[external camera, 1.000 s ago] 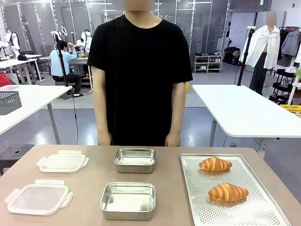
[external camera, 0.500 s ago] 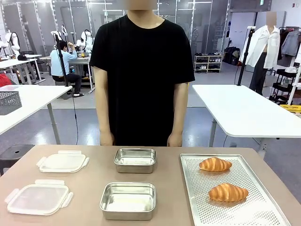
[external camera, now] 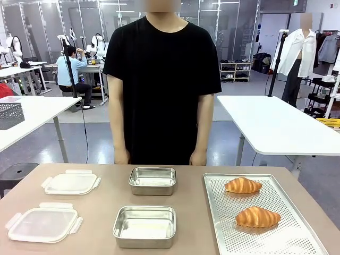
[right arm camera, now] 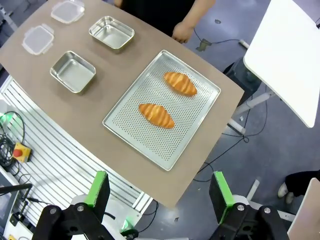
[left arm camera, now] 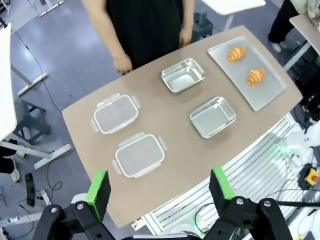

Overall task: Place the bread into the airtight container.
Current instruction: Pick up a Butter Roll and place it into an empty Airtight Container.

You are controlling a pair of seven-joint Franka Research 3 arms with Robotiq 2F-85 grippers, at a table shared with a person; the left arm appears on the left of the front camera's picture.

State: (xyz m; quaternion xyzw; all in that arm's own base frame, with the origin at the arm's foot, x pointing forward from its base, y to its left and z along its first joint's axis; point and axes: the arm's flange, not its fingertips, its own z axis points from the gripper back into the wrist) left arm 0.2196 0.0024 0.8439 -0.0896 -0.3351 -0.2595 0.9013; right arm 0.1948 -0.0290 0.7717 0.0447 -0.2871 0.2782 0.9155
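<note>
The left gripper [left arm camera: 159, 186] has its jaws at full spread, green pads well apart and nothing between them. It hangs high over the near edge of the tan table [left arm camera: 165, 125]. Straight ahead of the gap lies the nearer translucent plastic lid [left arm camera: 139, 154], with the farther translucent plastic lid [left arm camera: 115, 113] beyond it. Toward the right-hand finger's side sit the nearer rectangular stainless-steel container [left arm camera: 213, 116] and, beyond it, the farther rectangular stainless-steel container [left arm camera: 183, 75]. Both are open-topped, with bare metal inside. Strips of open tabletop separate all four pieces.

The right gripper [right arm camera: 159, 190] is likewise spread wide and grips nothing. It is high up, out past the table's near edge. Directly ahead of the gap lies the perforated metal baking tray [right arm camera: 150, 142], with its near corner close to the table edge. The nearer golden-brown croissant [right arm camera: 156, 115] rests about mid-tray, in line with the gap. The farther golden-brown croissant [right arm camera: 180, 83] lies beyond it, nearer the far rim. The two are apart from each other and clear of the rims. Both containers lie well off toward the left-hand finger's side, and a band of bare table runs between them and the tray's long edge.

A person's hand [right arm camera: 181, 32] hangs at the far table edge, beyond the tray. Whether it touches the table cannot be told.
</note>
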